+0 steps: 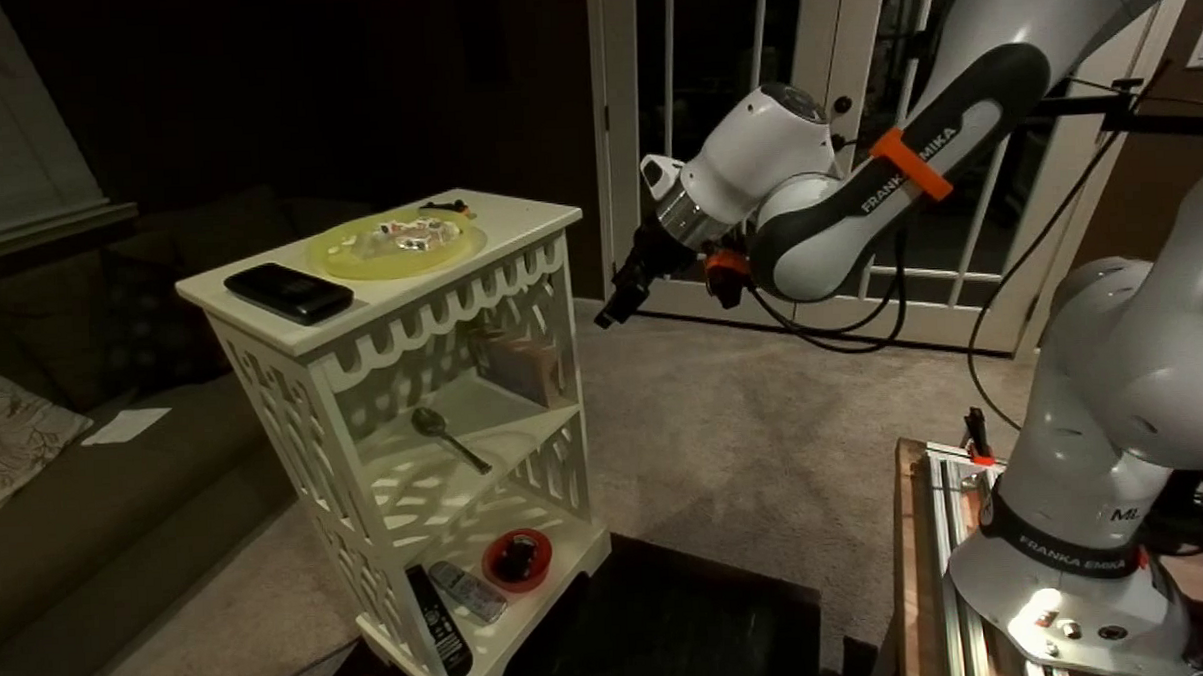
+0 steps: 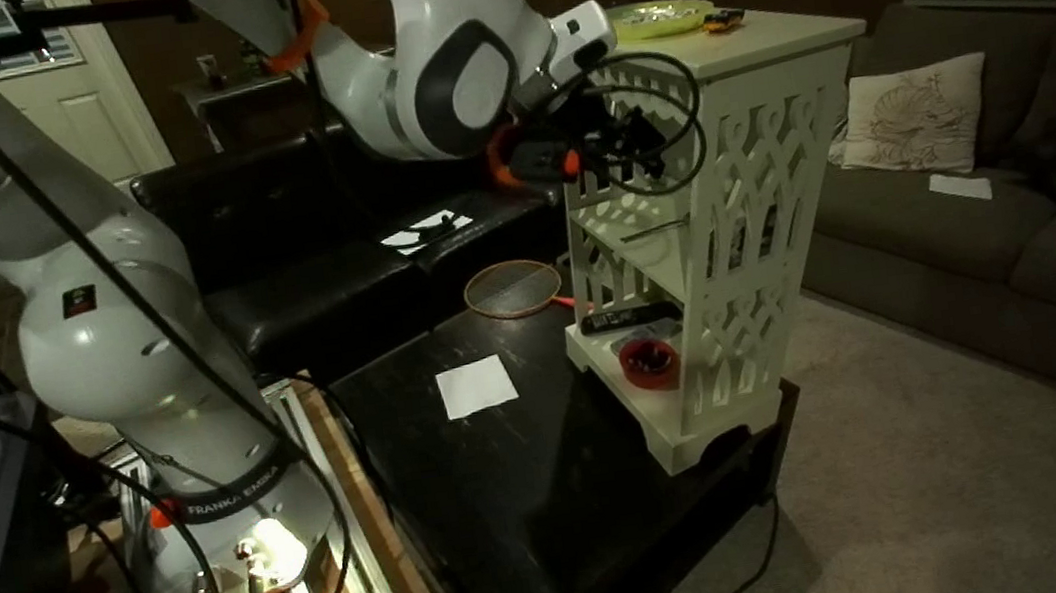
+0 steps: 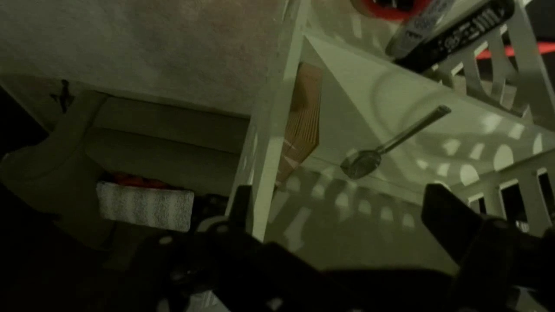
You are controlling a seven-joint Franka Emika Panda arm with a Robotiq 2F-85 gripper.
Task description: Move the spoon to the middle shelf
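Observation:
The spoon point(image 1: 428, 421) lies flat on the middle shelf point(image 1: 510, 436) of the cream lattice-sided stand. In the wrist view its bowl point(image 3: 363, 164) is toward the back of the shelf point(image 3: 347, 73) and its handle points to the front edge. The spoon also shows as a thin line point(image 2: 656, 229) in an exterior view. My gripper point(image 1: 616, 312) is in the air outside the stand's front, near the level of the scalloped trim, apart from the spoon. In the wrist view its fingers point(image 3: 336, 203) are wide apart with nothing between them.
A brown ridged item point(image 1: 521, 369) stands on the middle shelf by one side wall. The top board holds a yellow plate point(image 1: 359, 269) and a black slab point(image 1: 288, 292). The lowest board holds a red bowl point(image 1: 515, 583), a black remote point(image 1: 439, 624) and a grey remote point(image 1: 468, 590).

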